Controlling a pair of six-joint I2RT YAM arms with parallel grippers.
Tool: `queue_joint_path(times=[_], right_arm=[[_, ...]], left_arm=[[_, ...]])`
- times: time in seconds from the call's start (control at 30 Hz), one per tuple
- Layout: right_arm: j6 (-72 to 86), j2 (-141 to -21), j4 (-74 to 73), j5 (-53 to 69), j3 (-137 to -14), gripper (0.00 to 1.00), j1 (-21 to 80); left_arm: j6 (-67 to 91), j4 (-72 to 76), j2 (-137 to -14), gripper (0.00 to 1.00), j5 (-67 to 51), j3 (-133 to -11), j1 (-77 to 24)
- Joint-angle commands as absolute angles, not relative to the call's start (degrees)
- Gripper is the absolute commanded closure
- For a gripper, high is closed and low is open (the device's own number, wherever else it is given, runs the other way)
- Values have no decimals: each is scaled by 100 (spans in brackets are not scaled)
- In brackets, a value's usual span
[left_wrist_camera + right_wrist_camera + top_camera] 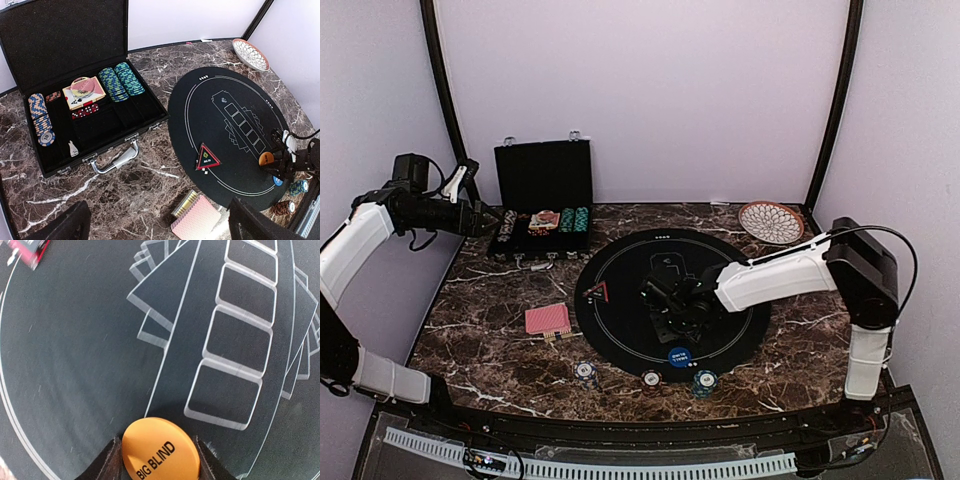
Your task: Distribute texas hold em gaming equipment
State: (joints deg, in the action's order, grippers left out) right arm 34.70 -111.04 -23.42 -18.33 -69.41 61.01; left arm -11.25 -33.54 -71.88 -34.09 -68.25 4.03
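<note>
The orange marker disc [161, 450], printed BIG BLIND, sits between my right gripper's [160, 462] fingers, which press on both of its edges over the black mat [75, 365]. In the left wrist view the same orange disc [266, 158] shows at that gripper's tip. A blue marker disc [680, 356] and a red triangle [597, 292] lie on the mat. A red-backed card deck [548, 319] lies left of the mat. Three poker chip stacks [585, 372] [651, 378] [704, 381] stand along the near edge. My left gripper [160, 230] hangs open and empty, high at the far left.
An open black case [75, 100] at the back left holds rows of chips [120, 82], cards and dice. A patterned bowl [771, 222] sits at the back right. The marble table [490, 350] has a raised near rim.
</note>
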Motion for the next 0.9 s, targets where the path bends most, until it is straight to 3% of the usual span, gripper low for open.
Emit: queue_joint_path(times=[0.0,0.43,0.87], right_arm=[[3228,-11417,-2320,-2096,-7168,56,5821],[2456,-11833,-2111,-2261,-7723,58,5138],[1304,-13151,-2164,-1704,-9993,58,4088]], left_arm=[[-1099,-3486,-7116,1,-3482,-6979,430],[-1068,-3457,-7166,1,-3493,-7008,431],[-1049,-3550,-7137,1,-3477,-7066,430]])
